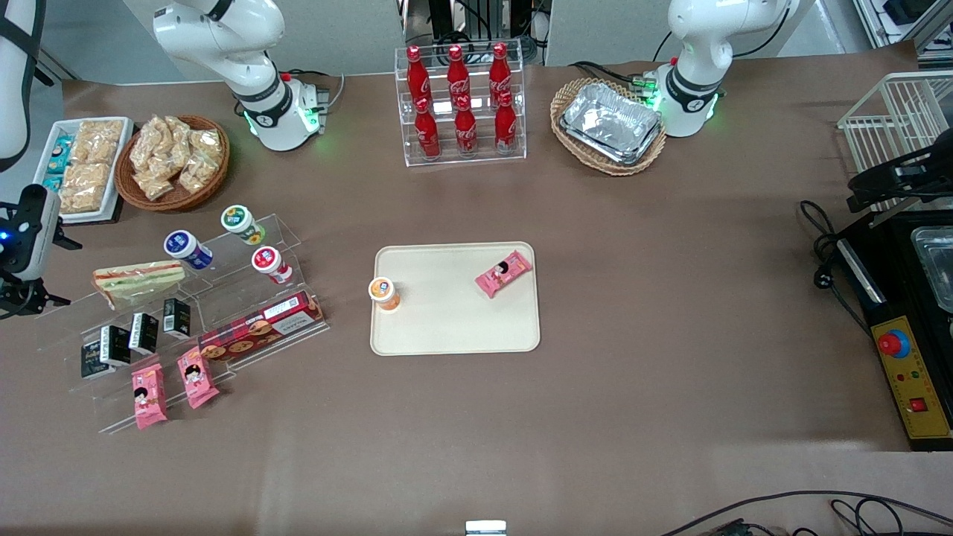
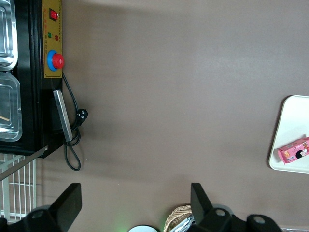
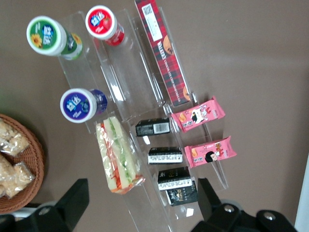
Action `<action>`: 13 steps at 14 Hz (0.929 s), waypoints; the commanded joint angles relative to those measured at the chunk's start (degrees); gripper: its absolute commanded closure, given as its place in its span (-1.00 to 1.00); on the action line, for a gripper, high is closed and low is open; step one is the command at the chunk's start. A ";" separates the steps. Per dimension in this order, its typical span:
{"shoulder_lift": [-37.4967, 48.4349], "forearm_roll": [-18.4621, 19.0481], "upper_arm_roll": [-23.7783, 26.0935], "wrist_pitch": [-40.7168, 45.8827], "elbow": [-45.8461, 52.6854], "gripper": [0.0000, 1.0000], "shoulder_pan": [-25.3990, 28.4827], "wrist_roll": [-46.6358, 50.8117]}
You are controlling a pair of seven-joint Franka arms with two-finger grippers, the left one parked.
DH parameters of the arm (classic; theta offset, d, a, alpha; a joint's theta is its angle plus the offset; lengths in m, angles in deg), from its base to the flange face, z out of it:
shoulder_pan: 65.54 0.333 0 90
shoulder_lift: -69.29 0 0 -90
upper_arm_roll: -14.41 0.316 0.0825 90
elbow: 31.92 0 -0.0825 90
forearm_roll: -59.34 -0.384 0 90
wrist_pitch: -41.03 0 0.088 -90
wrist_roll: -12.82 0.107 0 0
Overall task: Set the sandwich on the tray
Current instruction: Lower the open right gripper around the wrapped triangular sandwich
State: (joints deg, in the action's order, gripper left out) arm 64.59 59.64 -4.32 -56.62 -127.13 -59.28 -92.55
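The sandwich (image 1: pixel 138 281) (image 3: pixel 118 155), a clear-wrapped wedge with green and red filling, lies on the top step of a clear acrylic stand (image 1: pixel 223 313). My gripper (image 1: pixel 26 298) (image 3: pixel 140 203) hangs open above the table at the working arm's end, beside the sandwich's outer end and apart from it. Nothing is between its fingers (image 3: pixel 72 198). The cream tray (image 1: pixel 454 320) (image 2: pixel 289 125) lies flat mid-table. An orange-lidded cup (image 1: pixel 384 292) stands at its edge and a pink snack packet (image 1: pixel 503 272) lies on it.
The stand also carries three lidded cups (image 3: pixel 77 105), black boxes (image 3: pixel 165 155), pink packets (image 3: pixel 210 151) and a tartan biscuit box (image 1: pixel 260 326). A snack basket (image 1: pixel 175 162) and white snack tray (image 1: pixel 83 167) sit farther back. A cola rack (image 1: pixel 461 104), foil trays (image 1: pixel 610 123) and a black machine (image 1: pixel 904 350) are also there.
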 commanded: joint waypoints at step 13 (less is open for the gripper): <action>3.64 0.66 -6.66 -20.20 -18.42 -1.00 0.07 -13.19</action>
State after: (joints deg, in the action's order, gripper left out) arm 65.73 59.66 -10.17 -73.32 -141.58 -59.37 -104.02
